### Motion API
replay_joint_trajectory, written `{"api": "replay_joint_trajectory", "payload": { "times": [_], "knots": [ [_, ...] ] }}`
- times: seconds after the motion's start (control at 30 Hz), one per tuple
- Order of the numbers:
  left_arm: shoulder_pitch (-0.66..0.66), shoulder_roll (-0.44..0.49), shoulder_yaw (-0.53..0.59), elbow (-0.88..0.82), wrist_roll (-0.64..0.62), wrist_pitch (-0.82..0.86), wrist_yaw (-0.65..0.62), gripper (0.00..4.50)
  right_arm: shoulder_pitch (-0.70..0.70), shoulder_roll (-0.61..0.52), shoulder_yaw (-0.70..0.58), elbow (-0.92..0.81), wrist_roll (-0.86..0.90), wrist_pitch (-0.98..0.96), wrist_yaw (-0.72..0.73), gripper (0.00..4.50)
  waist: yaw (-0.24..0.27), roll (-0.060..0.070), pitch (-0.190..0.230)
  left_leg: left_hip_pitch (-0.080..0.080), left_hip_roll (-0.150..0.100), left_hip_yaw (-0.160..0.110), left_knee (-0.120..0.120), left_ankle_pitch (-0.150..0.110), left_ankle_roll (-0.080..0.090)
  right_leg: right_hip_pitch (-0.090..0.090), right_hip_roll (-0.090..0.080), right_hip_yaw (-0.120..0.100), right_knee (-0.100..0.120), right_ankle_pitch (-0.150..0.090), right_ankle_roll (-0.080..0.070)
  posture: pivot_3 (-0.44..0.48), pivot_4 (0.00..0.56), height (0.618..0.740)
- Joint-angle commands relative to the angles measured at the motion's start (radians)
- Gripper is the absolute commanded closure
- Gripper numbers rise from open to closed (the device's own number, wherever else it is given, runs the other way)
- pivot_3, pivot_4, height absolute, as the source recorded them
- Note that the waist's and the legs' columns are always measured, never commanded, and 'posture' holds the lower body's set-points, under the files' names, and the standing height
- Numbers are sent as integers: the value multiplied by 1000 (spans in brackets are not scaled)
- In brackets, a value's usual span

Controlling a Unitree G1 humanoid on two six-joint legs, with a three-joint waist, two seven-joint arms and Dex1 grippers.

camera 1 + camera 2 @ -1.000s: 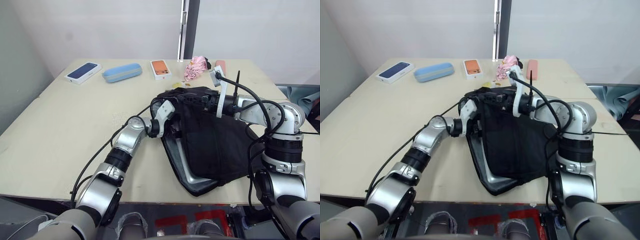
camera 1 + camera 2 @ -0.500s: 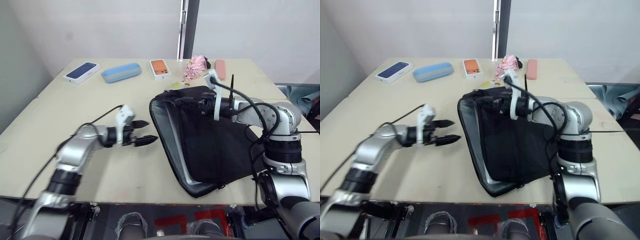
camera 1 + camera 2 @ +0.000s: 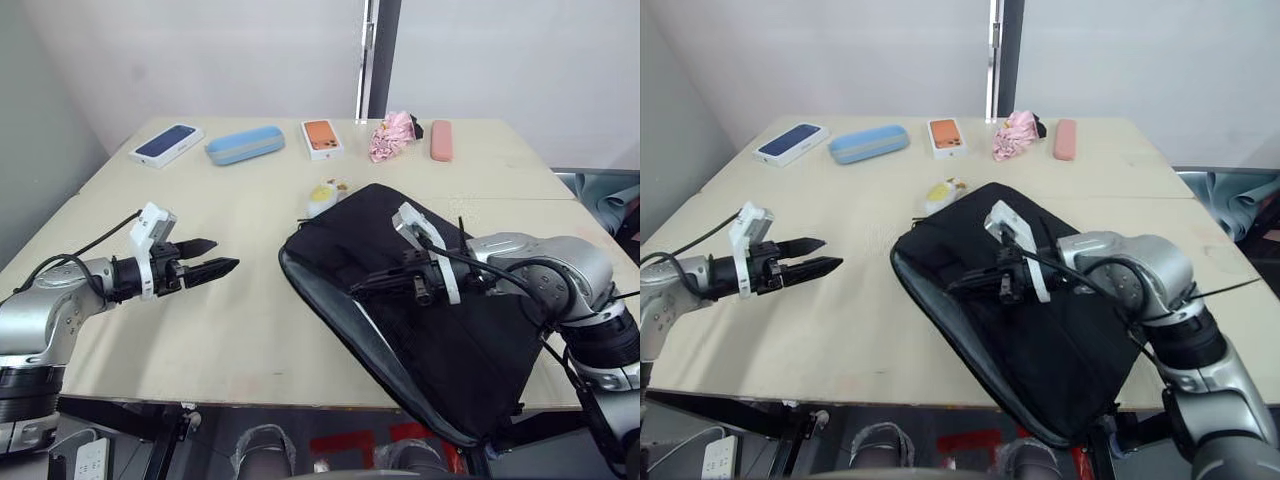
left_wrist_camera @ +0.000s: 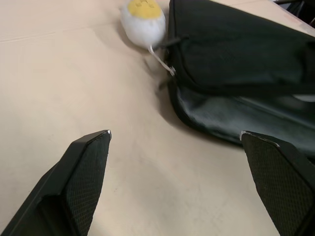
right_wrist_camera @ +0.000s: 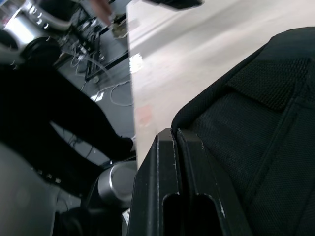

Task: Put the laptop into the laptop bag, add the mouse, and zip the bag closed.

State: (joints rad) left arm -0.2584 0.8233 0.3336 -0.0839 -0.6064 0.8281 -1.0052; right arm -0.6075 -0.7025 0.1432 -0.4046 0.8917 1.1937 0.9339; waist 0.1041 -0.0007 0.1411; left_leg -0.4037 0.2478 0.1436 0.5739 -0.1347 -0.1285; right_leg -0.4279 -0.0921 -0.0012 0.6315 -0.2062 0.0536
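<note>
The black laptop bag (image 3: pixel 450 350) lies flat on the table's right half, its near corner hanging past the front edge. A grey strip runs along its left edge (image 3: pixel 330 320), where the zip gapes. Its white-yellow egg charm (image 3: pixel 322 195) rests on the table at the far corner. My right gripper (image 3: pixel 354 290) holds the edge of the bag's top flap between its closed fingers (image 5: pixel 174 147). My left gripper (image 3: pixel 225 254) hovers open over bare table, well left of the bag. The laptop and the mouse are hidden.
Along the far edge lie a dark-blue phone box (image 3: pixel 165 143), a light-blue oval case (image 3: pixel 244 144), an orange phone box (image 3: pixel 322 138), a pink crumpled cloth (image 3: pixel 392 135) and a pink slim case (image 3: pixel 440 140). Bare tabletop (image 3: pixel 200 200) stretches between my left gripper and the bag.
My left arm has drawn back from the bag to the left. The bag, held up before, has come down flat, and my right gripper lowered with it. The egg charm came fully into view.
</note>
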Motion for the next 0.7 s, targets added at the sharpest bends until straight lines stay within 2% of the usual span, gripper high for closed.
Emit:
{"api": "replay_joint_trajectory", "payload": {
  "times": [0.03, 0.13, 0.23, 0.27, 0.47, 0.6, 0.7],
  "knots": [
    [6, 5, 9, -41, -24, -4, 14, 84, 7, -9, 15, -10, -22, -58, 37, 4500, -2, 0, 0, 0, 0, 0, 0, 0, 0, 0, 0, 0, 1, 0, 0, 0, 150, 740],
    [-5, -9, -10, -40, -27, -9, 28, 0, 14, -5, 5, 17, -55, -106, 37, 3752, -3, 0, 0, 0, 0, 0, 1, 0, 0, 0, 0, 1, 1, 0, 0, 0, 150, 740],
    [-41, -33, -40, -22, -33, -7, 31, 0, 33, -44, -57, -5, -7, -109, 84, 2722, 1, 0, 0, 0, 0, 0, 2, 0, 1, 0, 0, 0, 2, 0, 0, 0, 150, 740],
    [-52, -39, -56, -14, -27, -15, 30, 0, 39, -50, -79, -12, 15, -104, 90, 2536, 3, 0, 0, 0, 0, 0, 2, 0, 1, 1, 0, 0, 1, 0, 0, 0, 150, 740],
    [-183, -103, -154, 96, 5, -50, 26, 0, 81, -75, -166, -48, 58, -121, 73, 102, 3, -1, -1, 0, 0, 0, 4, 0, 1, 1, 0, 1, 3, 0, 0, 0, 150, 740],
    [-311, -181, -268, 290, 99, -141, 8, 0, 115, -162, -226, -81, 42, -140, 87, 102, 7, -1, -1, 0, 0, 0, 7, 0, 2, 1, -1, 2, 6, 0, 0, 0, 150, 740],
    [-393, -240, -304, 430, 134, -183, -3, 0, 138, -238, -282, -106, 73, -135, 110, 102, 15, -1, -1, 0, -1, 0, 8, 0, 2, 1, -1, 2, 7, 0, 0, 0, 150, 740]
  ]
}}
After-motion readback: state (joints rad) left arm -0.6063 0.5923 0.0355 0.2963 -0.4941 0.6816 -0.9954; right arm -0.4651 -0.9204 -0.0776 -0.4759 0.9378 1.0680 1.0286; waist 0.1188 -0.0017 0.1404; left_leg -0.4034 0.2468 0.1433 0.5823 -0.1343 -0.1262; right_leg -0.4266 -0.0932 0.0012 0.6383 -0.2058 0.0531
